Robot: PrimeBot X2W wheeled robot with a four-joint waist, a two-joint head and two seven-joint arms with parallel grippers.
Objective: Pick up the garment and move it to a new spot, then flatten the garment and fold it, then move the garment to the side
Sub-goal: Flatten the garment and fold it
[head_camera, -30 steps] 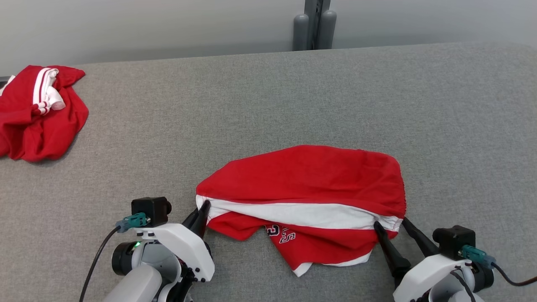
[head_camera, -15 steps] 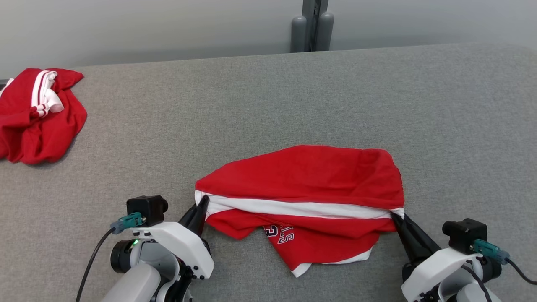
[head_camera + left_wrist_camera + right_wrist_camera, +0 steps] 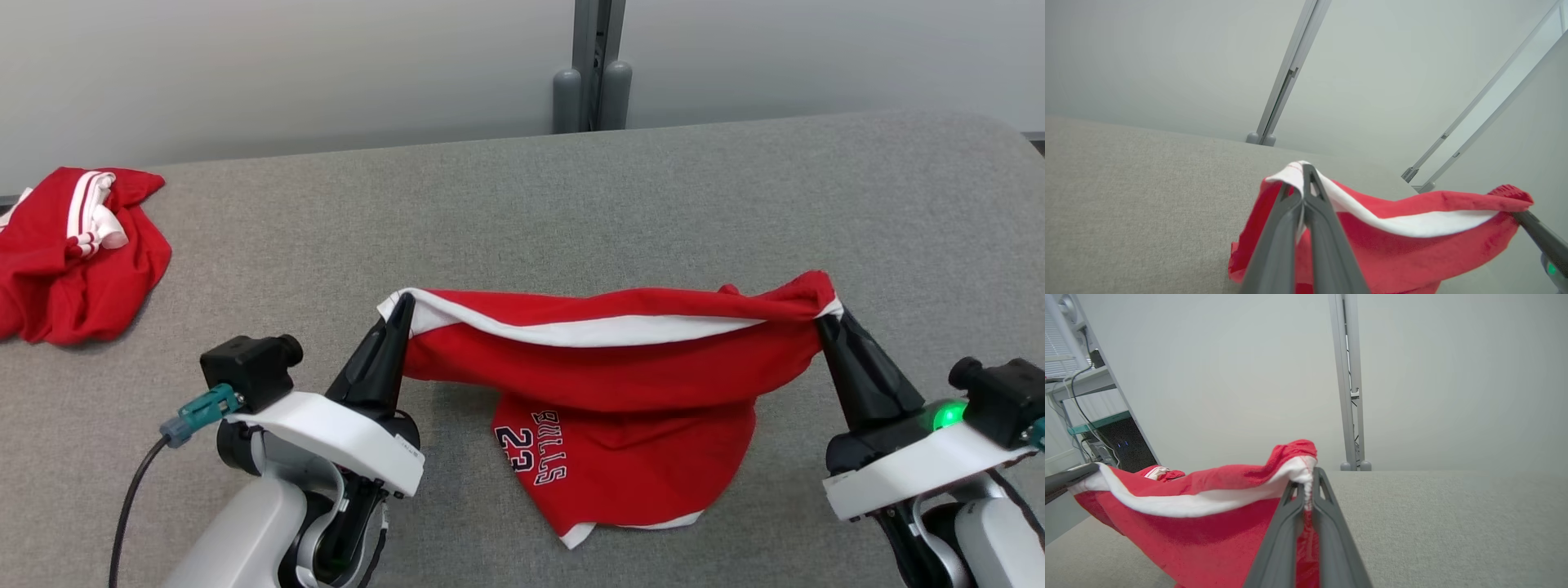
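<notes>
1. Nearest us, low in the head view, we see the L gripper (image 3: 402, 306) at lower left and the R gripper (image 3: 824, 324) at lower right, both w/ fingers pointing up and away.
2. L gripper is pinched tight on the white-trimmed left corner of the red Bulls jersey (image 3: 620, 384) — jaws together, cloth between the tips.
3. R gripper is likewise clamped on the opposite corner, w/ red cloth bunched over its tips.
4. Between them the jersey's top edge hangs in a shallow sag, lifted off the grey fabric table (image 3: 571, 196). The lower part w/ "BULLS 23" drapes down, and its bottom hem appears to rest on the table, approx. centre-front.
5. Farther back at far left we find a second red garment (image 3: 73, 261) w/ white stripes — crumpled, well apart from the jersey.
6. Beyond the table's far edge we see a grey post (image 3: 592, 49) against a pale wall.
</notes>
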